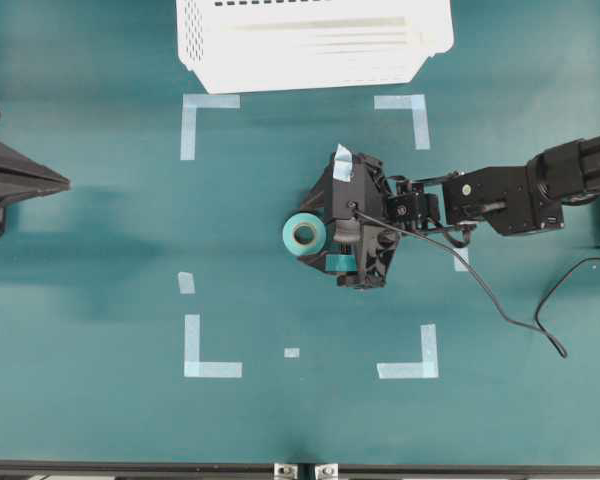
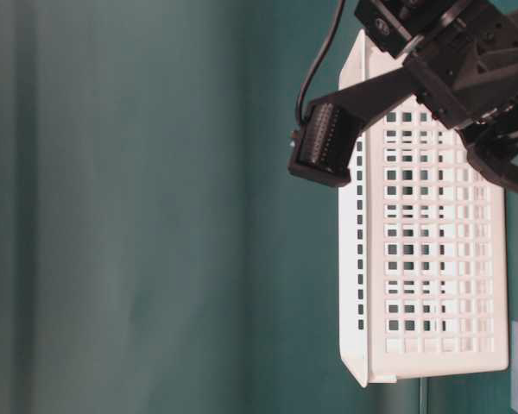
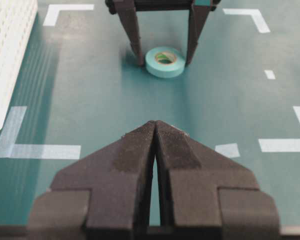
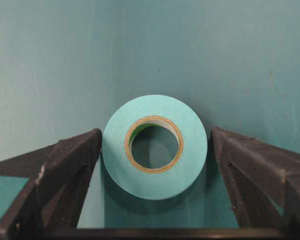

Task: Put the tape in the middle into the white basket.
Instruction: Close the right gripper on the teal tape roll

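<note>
Where corner marks frame, one tape [image 1: 304,234], one white basket [image 1: 310,45]

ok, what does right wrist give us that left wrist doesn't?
Right wrist only: a close look at the tape, showing its pale core ring, with the right tool open and its fingers either side of the roll, the left one nearly touching.

Left wrist only: the white basket at left, pale tape corner marks, and the left tool shut, far from the roll.

Both: the roll flat on the green table, between the right tool's fingers.
</note>
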Robot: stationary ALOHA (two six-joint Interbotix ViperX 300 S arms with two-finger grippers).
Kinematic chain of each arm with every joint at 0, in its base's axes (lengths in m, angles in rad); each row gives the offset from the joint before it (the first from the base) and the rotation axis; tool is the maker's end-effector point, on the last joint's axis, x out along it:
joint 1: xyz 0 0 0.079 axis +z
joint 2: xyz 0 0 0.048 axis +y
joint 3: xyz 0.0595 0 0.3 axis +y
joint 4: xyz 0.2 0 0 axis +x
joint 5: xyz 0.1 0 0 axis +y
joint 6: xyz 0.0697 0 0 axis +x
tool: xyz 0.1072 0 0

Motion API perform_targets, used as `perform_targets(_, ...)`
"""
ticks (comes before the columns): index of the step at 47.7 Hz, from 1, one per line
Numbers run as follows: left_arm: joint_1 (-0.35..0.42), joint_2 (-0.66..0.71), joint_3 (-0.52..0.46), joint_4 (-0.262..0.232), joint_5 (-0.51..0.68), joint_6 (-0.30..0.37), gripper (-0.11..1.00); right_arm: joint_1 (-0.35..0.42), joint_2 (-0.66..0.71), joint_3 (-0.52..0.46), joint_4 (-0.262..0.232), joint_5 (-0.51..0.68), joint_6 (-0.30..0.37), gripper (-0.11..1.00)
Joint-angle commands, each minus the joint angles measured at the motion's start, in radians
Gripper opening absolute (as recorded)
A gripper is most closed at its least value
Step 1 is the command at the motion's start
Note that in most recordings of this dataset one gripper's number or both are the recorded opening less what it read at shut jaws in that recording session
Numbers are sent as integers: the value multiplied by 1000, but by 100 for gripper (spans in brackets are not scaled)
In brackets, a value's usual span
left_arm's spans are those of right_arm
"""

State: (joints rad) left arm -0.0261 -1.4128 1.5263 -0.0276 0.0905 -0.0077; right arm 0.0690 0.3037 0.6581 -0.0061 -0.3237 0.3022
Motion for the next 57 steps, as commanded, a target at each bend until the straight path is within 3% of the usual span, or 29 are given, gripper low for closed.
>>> perform_targets(1,5,8,-11,0,-9,0,-11,3,-15,-15,0,-3,2,99)
perform_targets(35,3,8,-12,0,-9,2,-11,3,-14,-17,0,37,2,97)
perform_targets(38,5,8,-11,0,-9,0,-11,3,-14,-21,0,41,2,92)
perform_targets(44,3,8,-11,0,-9,2,-11,3,-15,-37,0,60,2,67)
perform_targets(57,3,8,-12,0,-9,0,-11,3,-15,-54,0,110,2,67)
